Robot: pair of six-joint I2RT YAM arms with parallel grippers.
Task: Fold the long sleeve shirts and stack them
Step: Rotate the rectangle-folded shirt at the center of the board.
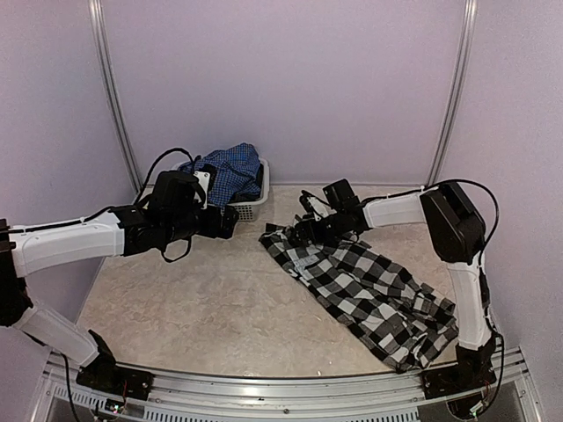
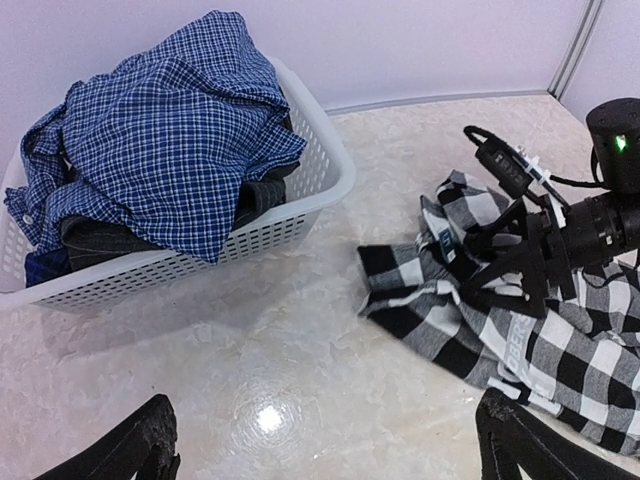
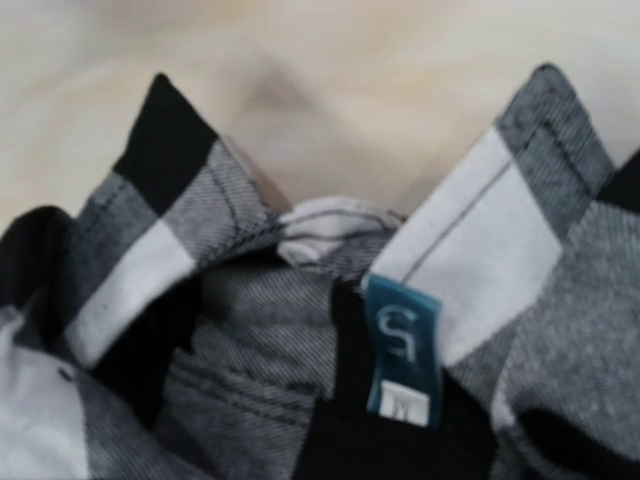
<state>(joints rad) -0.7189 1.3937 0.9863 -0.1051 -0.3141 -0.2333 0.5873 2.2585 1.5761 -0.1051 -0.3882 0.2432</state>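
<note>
Teal neck label (image 3: 403, 350) and collar (image 3: 330, 225) of the black-and-white shirt (image 3: 240, 340) fill the right wrist view; it lies spread right of the basket (image 2: 310, 200), which holds the blue shirt (image 2: 160, 140). Right gripper (image 2: 505, 270) sits on the collar, opening, holding nothing. Left gripper (image 2: 325, 425) hovers beside the basket, wide open, empty.

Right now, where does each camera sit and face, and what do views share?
Top external: above and behind the robot, facing down over the table; left arm and right arm show.
Left wrist: on the left arm, facing across to the basket, blue shirt and right gripper; its open jaws at the bottom corners.
Right wrist: close over the black-and-white shirt's collar and teal label; none of the robot shows.
Shared: top and left wrist both see basket, shirts, right gripper.
</note>
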